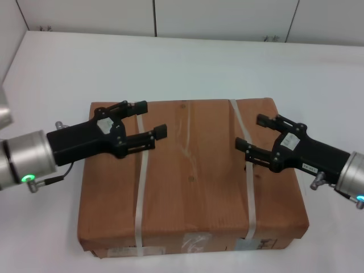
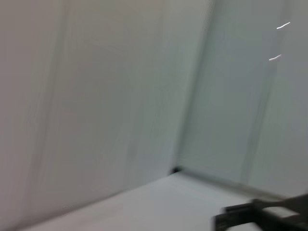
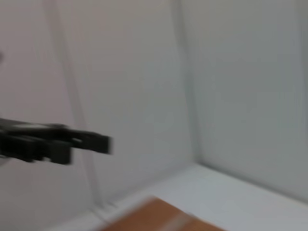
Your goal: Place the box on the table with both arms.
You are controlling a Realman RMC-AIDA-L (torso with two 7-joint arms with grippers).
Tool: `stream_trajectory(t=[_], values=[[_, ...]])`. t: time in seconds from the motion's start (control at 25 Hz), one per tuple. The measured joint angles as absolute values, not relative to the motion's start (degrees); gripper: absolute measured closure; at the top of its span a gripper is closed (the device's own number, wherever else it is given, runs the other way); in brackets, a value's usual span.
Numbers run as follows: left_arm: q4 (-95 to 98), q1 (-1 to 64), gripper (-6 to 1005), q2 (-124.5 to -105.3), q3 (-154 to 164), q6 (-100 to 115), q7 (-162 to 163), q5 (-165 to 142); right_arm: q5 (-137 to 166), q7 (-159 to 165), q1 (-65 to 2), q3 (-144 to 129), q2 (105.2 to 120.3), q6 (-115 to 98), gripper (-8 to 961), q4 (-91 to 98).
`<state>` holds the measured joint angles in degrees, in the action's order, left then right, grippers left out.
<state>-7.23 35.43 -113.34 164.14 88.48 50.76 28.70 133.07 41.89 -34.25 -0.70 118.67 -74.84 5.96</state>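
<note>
The brown paper-wrapped box (image 1: 193, 176) lies flat on the white table (image 1: 187, 62), with two whitish straps across its top and labels on its near side. My left gripper (image 1: 151, 119) is open and empty over the box's far left part. My right gripper (image 1: 249, 131) is open and empty over its far right part, by the right strap (image 1: 248, 187). Neither holds the box. The right wrist view shows a corner of the box (image 3: 159, 216) and the other arm's gripper (image 3: 57, 144). The left wrist view shows the other arm's gripper (image 2: 260, 216) over the table.
White wall panels (image 1: 227, 17) stand behind the table's far edge. A white wall (image 1: 8, 34) closes the left side. Bare tabletop lies around the box on the far, left and right sides.
</note>
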Motion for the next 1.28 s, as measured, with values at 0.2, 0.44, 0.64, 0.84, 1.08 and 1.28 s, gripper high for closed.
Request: stream_trajectory(t=[0.2, 0.44, 0.64, 0.84, 1.08, 1.28], values=[[-7.34, 35.96, 178, -111.18, 164.18, 100.51, 49.07, 23.39, 135.12, 46.08, -35.95, -7.85, 118.44, -92.34, 122, 14.47], [-7.38, 36.80, 181, -110.67, 164.18, 103.42, 47.94, 20.82, 135.08, 47.71, -36.43, -9.88, 118.41, -97.97, 122, 17.86], [-7.39, 36.84, 182, -111.07, 164.18, 104.02, 46.81, 20.26, 135.12, 47.73, -36.46, -9.99, 118.40, -98.09, 122, 17.88], [-7.39, 36.90, 182, -111.11, 164.18, 104.06, 46.72, 20.08, 135.04, 48.04, -36.83, -10.04, 118.44, -98.17, 122, 17.64], [-7.38, 36.91, 182, -111.15, 164.18, 104.11, 46.67, 20.21, 134.86, 48.02, -37.09, -10.09, 118.53, -98.13, 122, 17.66], [-7.38, 36.94, 182, -111.18, 164.18, 104.27, 46.65, 20.33, 134.77, 47.92, -37.09, -9.90, 118.60, -97.77, 122, 17.60]])
